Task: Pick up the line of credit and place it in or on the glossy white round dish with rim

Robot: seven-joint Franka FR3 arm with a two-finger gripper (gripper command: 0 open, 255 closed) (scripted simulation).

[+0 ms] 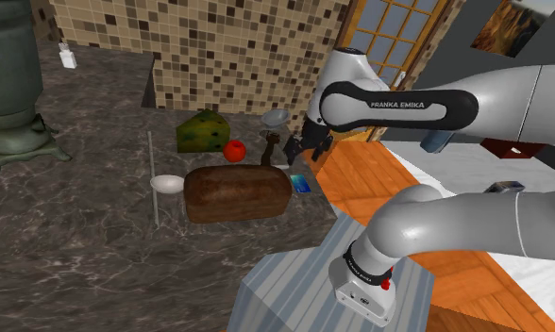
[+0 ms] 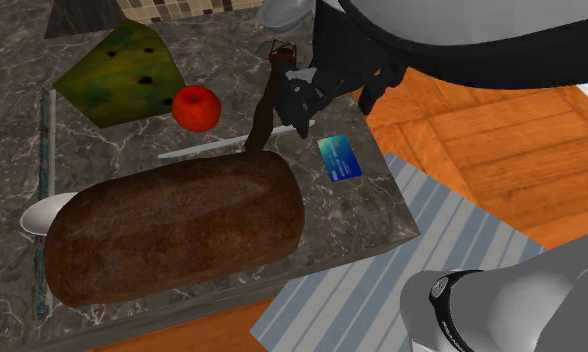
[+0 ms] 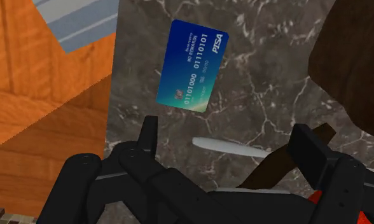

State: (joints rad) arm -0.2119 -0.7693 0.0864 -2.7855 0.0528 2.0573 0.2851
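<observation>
Two fingers (image 3: pixel 147 132) of the gripper (image 3: pixel 228 130) are standing apart, empty, near the blue card (image 3: pixel 192 63) (lying at the loaf's (image 1: pixel 238 193) three o'clock, shoulder view). Reaching is looking like the current step. The next move is calling for lowering astride its edges.

the card (image 2: pixel 342 158) lies flat on bare worktop (image 2: pixel 387 215) near the edge, with clear marble on every side of it and open air above. the tool (image 3: pixel 229 143), fingers apart, hangs just beside the knife (image 2: pixel 265 105), whose brown handle and pale blade lie between the card and the tomato (image 2: pixel 195 107). the long loaf (image 2: pixel 172 225) is clear of the straight way from card to dish (image 1: pixel 168 184), which sits at the back, beyond the knife's handle. in the shoulder view the tomato stands left of the dish. the cheese wedge (image 2: pixel 122 72) stands left of the dish too, about level with it.
</observation>
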